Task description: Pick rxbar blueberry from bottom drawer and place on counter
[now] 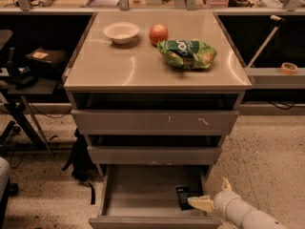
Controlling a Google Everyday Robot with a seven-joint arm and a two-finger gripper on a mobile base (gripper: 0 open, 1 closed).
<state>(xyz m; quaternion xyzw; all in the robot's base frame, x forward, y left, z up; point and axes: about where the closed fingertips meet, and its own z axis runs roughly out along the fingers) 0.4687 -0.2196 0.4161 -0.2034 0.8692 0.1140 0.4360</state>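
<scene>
The rxbar blueberry is a small dark bar with pale lettering. It lies flat in the right front part of the open bottom drawer. My gripper comes in from the lower right, at the drawer's right front corner. It is open, with one pale finger pointing left, just right of the bar, and the other finger pointing up outside the drawer wall. It holds nothing. The counter is the glossy beige top of the cabinet.
On the counter stand a white bowl, a red apple and a crinkled green chip bag. The two upper drawers are slightly open. A dark chair and stand are to the left, and a tape roll lies on a shelf to the right.
</scene>
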